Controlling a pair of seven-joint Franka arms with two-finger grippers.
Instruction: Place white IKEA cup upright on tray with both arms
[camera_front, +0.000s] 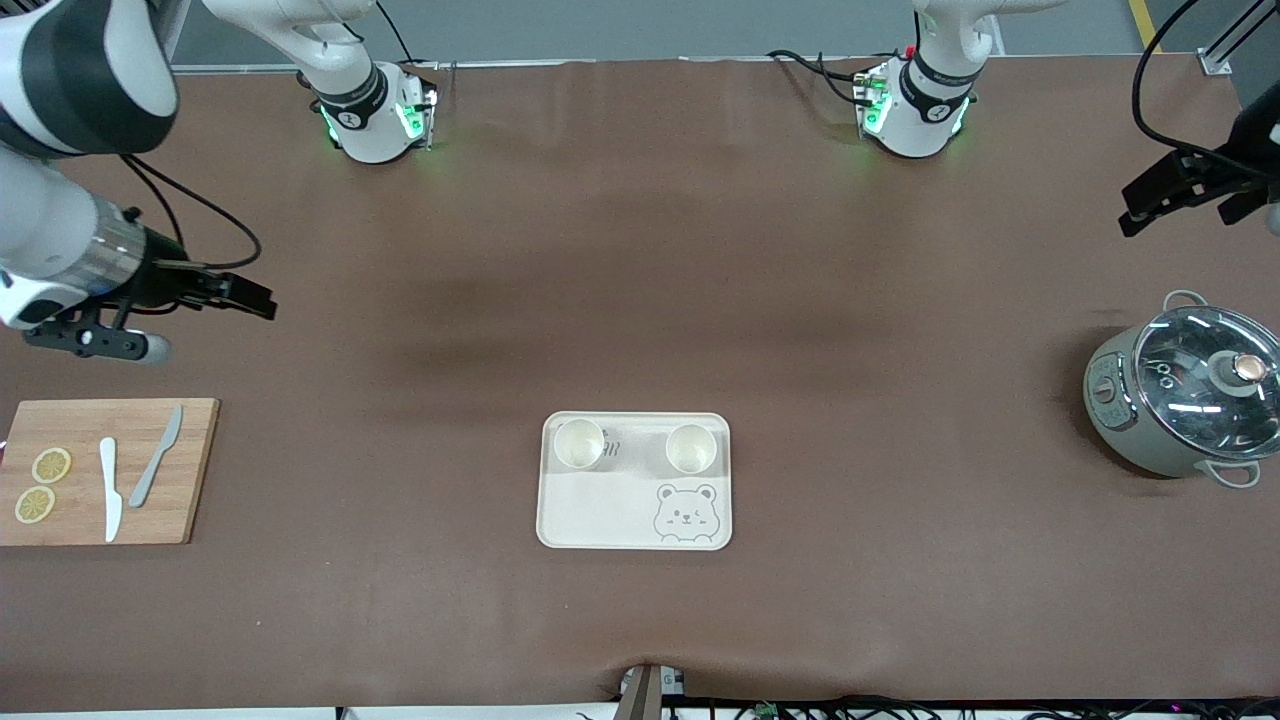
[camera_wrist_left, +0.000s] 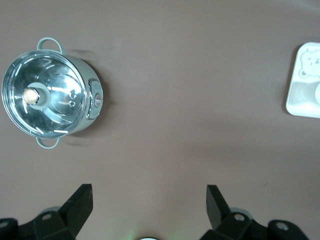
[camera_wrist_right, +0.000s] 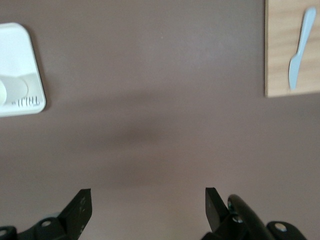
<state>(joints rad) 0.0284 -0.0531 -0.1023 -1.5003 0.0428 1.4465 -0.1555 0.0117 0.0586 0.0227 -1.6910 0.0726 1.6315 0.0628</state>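
Cups (camera_front: 579, 443) (camera_front: 690, 448): two upright on tray (camera_front: 600, 520). Both grippers (camera_front: 1150, 205) (camera_front: 250, 298) over bare table, fingers apart, empty.

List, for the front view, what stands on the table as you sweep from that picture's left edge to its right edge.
Wooden cutting board → tray carrying two white cups → lidded pot.

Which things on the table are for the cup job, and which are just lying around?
For the job:
tray
two white cups standing upright on it
left gripper, open, moving
right gripper, open, moving

Just lying around:
cutting board
two knives
lemon slices
pot
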